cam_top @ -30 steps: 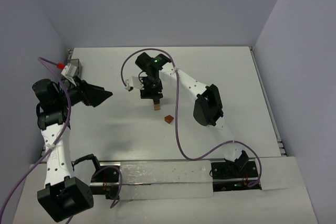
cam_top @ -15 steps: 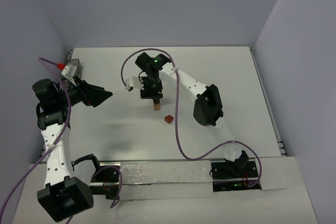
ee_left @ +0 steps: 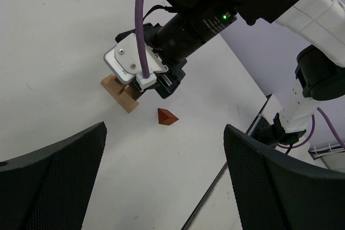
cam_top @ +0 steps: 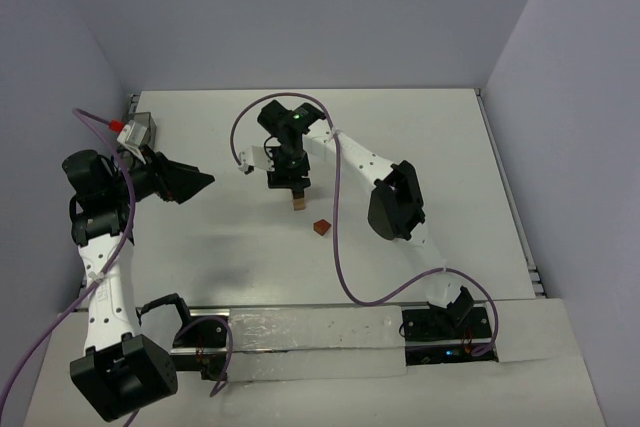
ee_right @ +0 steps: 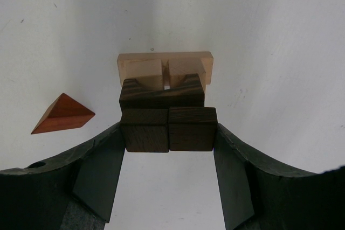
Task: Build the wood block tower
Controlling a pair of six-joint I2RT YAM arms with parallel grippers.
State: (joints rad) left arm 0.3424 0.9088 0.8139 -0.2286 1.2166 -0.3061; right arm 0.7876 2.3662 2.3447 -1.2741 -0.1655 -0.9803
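Observation:
The wood block tower [cam_top: 297,203] stands mid-table: tan blocks [ee_right: 164,64] at the bottom, a dark arched block [ee_right: 161,93] over them. My right gripper [ee_right: 168,133] is shut on two dark brown cubes [ee_right: 144,129] held side by side, directly over or on the arched block; I cannot tell if they touch it. In the top view the right gripper [cam_top: 290,183] points straight down over the tower. A reddish-brown triangular block [cam_top: 321,227] lies loose just right of the tower. My left gripper [cam_top: 203,182] is open and empty, off to the left, facing the tower [ee_left: 119,90].
A greyish see-through box [cam_top: 138,130] sits at the far left by the wall. The right arm's purple cable [cam_top: 338,247] loops over the table near the triangular block [ee_left: 166,117]. A metal rail [cam_top: 300,332] runs along the near edge.

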